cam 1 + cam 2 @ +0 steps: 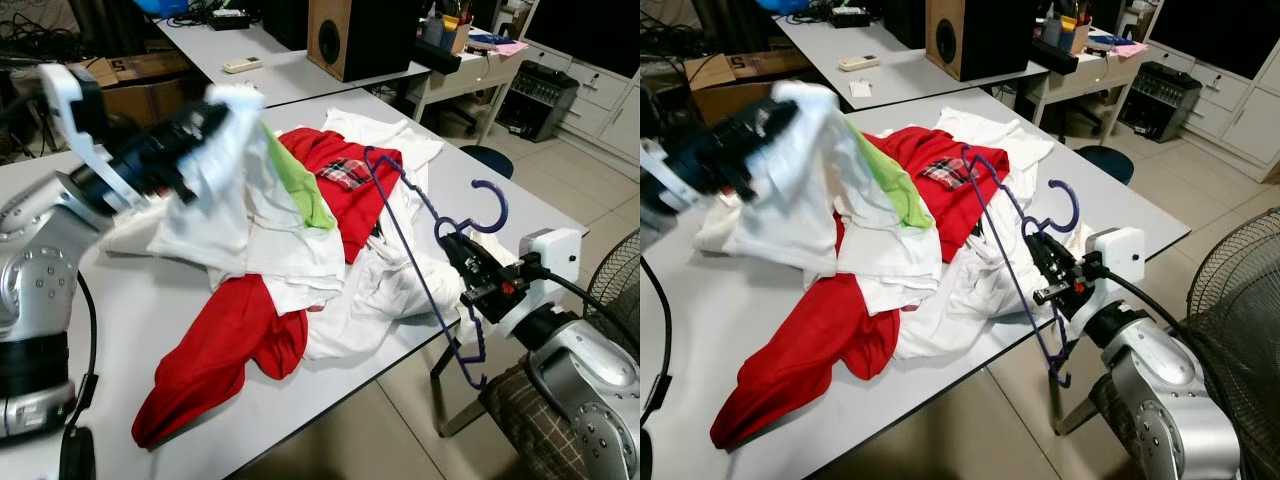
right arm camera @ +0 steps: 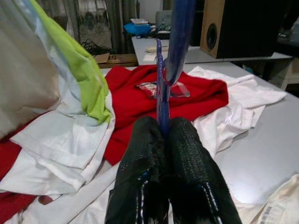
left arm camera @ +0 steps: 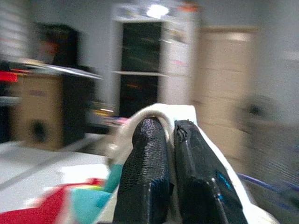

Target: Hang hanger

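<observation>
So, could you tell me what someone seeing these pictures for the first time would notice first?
Probably the heap of red and white clothes covering the grey table. The left gripper lifts a white garment with a green part off the heap's left side. At the table's right edge, the right gripper is shut on a purple hanger.

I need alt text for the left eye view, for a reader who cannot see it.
The right gripper holds a purple hanger at the edge of a grey table, while the left gripper lifts a white garment from a pile of red and white clothes.
</observation>
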Motion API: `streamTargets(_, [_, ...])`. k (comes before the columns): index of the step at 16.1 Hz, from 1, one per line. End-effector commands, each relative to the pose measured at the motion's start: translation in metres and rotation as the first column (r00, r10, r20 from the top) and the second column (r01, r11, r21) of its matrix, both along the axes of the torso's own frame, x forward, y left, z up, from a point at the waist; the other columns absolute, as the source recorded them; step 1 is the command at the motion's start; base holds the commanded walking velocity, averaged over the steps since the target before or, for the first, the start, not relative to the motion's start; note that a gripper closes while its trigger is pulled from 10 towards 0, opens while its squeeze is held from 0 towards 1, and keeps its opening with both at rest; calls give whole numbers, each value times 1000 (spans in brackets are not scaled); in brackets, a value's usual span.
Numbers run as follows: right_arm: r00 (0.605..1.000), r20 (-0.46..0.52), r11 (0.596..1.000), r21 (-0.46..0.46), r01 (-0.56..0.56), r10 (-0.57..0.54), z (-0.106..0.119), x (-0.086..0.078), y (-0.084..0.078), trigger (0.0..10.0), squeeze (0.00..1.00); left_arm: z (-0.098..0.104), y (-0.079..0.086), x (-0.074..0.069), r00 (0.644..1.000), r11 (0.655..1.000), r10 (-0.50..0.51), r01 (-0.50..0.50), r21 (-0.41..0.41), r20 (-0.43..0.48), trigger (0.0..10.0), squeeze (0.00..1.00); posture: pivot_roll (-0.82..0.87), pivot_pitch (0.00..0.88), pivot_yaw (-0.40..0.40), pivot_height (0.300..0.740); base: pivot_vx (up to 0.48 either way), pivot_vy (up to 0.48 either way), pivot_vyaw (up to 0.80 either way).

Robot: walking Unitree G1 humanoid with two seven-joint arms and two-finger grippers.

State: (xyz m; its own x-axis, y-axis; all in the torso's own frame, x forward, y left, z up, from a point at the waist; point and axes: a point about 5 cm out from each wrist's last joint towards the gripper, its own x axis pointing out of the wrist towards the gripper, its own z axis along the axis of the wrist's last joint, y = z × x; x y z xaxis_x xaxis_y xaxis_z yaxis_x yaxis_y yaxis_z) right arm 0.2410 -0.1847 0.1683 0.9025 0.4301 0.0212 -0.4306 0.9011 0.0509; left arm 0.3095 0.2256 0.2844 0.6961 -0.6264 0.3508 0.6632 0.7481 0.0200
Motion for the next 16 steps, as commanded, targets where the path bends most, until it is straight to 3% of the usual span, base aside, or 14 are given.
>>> streamTargets(1, [999, 26, 1000, -2, 21, -21, 5, 1, -7, 10000, 0, 14, 13, 2, 994, 996, 93, -94, 3, 61, 0, 0, 5, 0, -41, 740, 0, 0, 0])
streamTargets(3, [999, 32, 1000, 3, 24, -24, 6, 3, -8, 10000, 0, 8, 27, 5, 978, 972, 205, -207, 114, 25, 0, 0, 13, 0, -47, 740, 0, 0, 0])
streamTargets(4, [999, 36, 1000, 8, 28, -29, 6, 4, -7, 10000, 0, -3, 41, 15, 913, 890, 407, -400, 221, 13, 0, 0, 16, 0, -51, 740, 0, 0, 0])
streamTargets(6, [998, 40, 999, 11, 38, -39, 6, 6, -6, 10000, 0, -11, 59, 22, 817, 801, 576, -560, 211, -18, 0, 0, 15, 0, -54, 740, 0, 0, 0])
streamTargets(9, [997, 48, 998, 11, 60, -60, 7, 7, -8, 10000, 0, -18, 58, 26, 811, 778, 585, -560, 285, -6, 0, 0, 15, 0, -49, 740, 0, 0, 0])
streamTargets(11, [996, 51, 997, 11, 70, -71, 7, 7, -9, 10000, 0, -20, 47, 32, 831, 800, 556, -529, 285, -19, 0, 0, 14, 0, -42, 740, 0, 0, 0])
streamTargets(12, [996, 55, 997, 14, 73, -74, 7, 7, -9, 10000, 0, -18, 37, 36, 854, 836, 518, -494, 238, -45, 0, 0, 15, 0, -41, 740, 0, 0, 0])
streamTargets(13, [995, 60, 997, 22, 77, -79, 8, 7, -9, 10000, 0, -11, 20, 39, 904, 904, 419, -407, 130, -83, 0, 0, 16, 0, -40, 740, 0, 0, 0])
streamTargets(14, [994, 70, 996, 33, 86, -88, 9, 8, -9, 10000, 0, 3, -3, 44, 943, 947, 322, -322, 15, -89, 0, 0, 16, 0, -39, 740, 0, 0, 0])
streamTargets(16, [990, 84, 993, 43, 106, -109, 11, 9, -10, 10000, 0, 8, -32, 51, 969, 973, 228, -231, -15, -93, 0, 0, 14, 0, -25, 740, 0, 0, 0])
